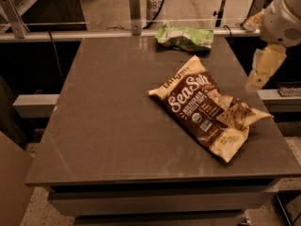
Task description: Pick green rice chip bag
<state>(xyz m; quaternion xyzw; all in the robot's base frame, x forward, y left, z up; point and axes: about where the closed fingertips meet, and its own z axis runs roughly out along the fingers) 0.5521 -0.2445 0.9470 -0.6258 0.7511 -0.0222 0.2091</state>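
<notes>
The green rice chip bag lies crinkled at the far edge of the dark table, near the back right. The larger brown-and-cream "Sea Salt" chip bag lies in the middle right of the table. My gripper hangs at the right edge of the view, past the table's right side, to the right of and nearer than the green bag. It touches neither bag and holds nothing that shows.
A metal rail with posts runs along the table's far edge. A lower shelf sticks out at the left. A small dark object sits on a ledge at the right, under the arm.
</notes>
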